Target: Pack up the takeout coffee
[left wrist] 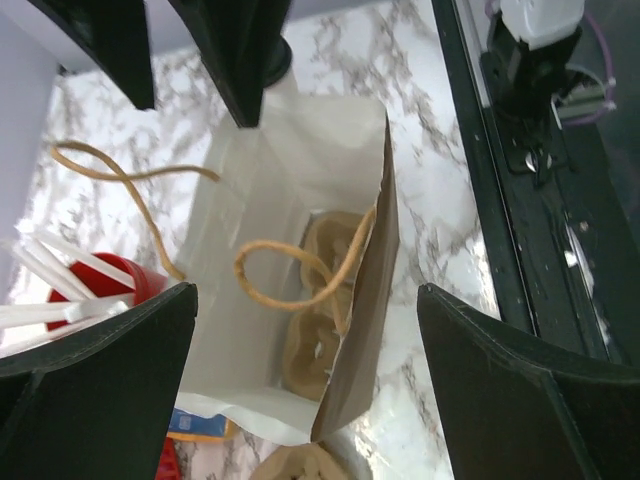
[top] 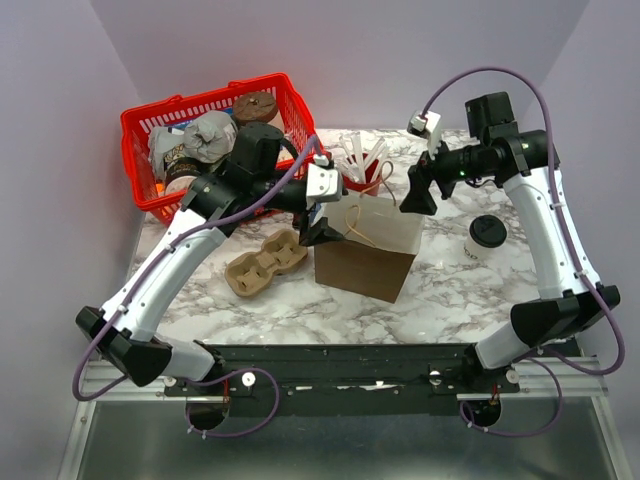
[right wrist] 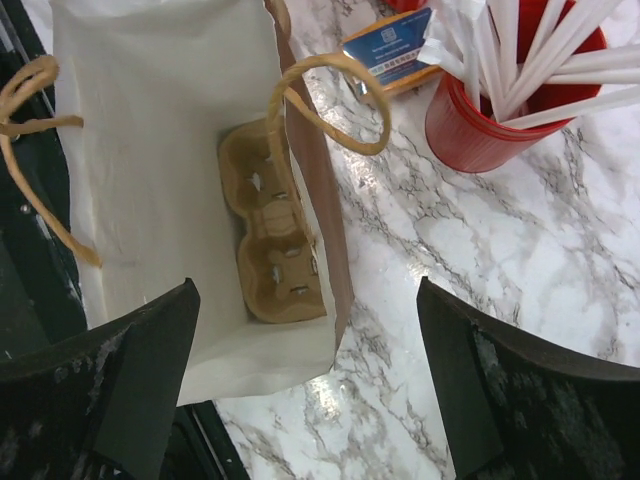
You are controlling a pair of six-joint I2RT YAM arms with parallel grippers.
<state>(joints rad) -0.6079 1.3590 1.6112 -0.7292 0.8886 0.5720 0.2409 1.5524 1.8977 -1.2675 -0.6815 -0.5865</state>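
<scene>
The takeout coffee [top: 487, 236], a cream-white cup with a black lid, stands upright on the marble table at the right, apart from both grippers. A brown paper bag [top: 367, 245] stands open at the centre, with a cardboard cup carrier [right wrist: 270, 240] lying on its white-lined bottom. My left gripper [top: 322, 235] hovers at the bag's left rim, open and empty [left wrist: 305, 295]. My right gripper [top: 418, 195] hangs over the bag's right rim, also open and empty [right wrist: 308, 290]. The cup is partly in the left wrist view, but not in the right.
A second cardboard carrier [top: 265, 262] lies left of the bag. A red cup with white straws [top: 365, 175] stands just behind the bag. A red basket [top: 140, 125] full of items sits at the back left. Twine handles [left wrist: 290, 270] droop over the bag's mouth.
</scene>
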